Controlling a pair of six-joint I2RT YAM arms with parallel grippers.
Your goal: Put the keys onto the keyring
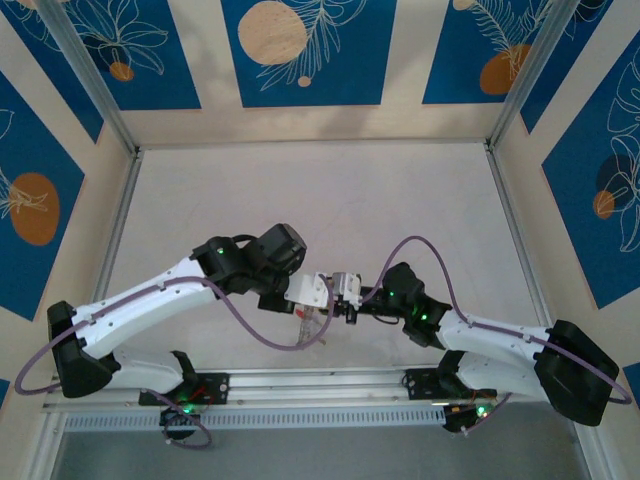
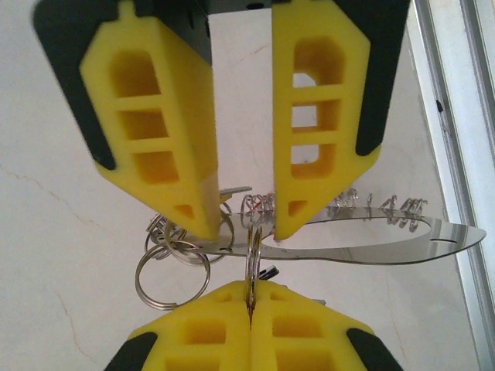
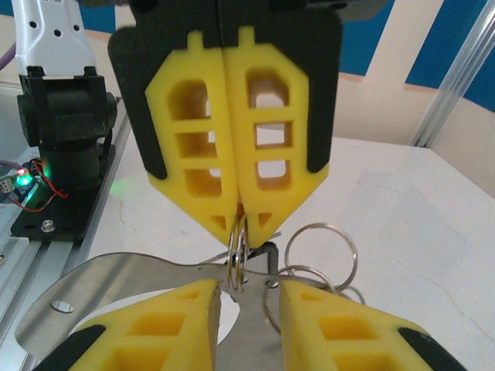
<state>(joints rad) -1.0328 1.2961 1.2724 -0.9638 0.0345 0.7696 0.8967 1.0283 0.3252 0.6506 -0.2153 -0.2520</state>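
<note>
Left claw (image 3: 241, 220): clenched; your yellow ribbed foam pads pinch a small steel-wire split ring (image 3: 238, 249) edge-on at their very tips.
Right claw (image 2: 244, 230): its fingers stand apart with both tips touching the keyring; you cannot tell from these views whether they truly grip it.
Step in hand: by the look of it, you are working the pinched split ring onto the keyring's rim, and it is not seated yet.
Next move: judge it as a small, slow twist of the left wrist so the ring's wire rides round the edge while the right claw steadies the loop. Polished steel may slip on foam.
Keyring (image 2: 456, 236): a flat, mirror-bright grey steel loop, a long oval with a pointed end and a slot cut through it, aloft between your two claws over the worktop.
Keys: too small to pick out among the rings.
Wire coils (image 2: 259, 205): tight little springs of thin wire along the loop's upper rim.
Loose rings (image 2: 172, 270): round doubled-wire split rings hanging at the blunt end.
Worktop (image 2: 69, 255): white, matt, faintly veined like stone.
Rail (image 2: 464, 116): ribbed aluminium along the edge.
</note>
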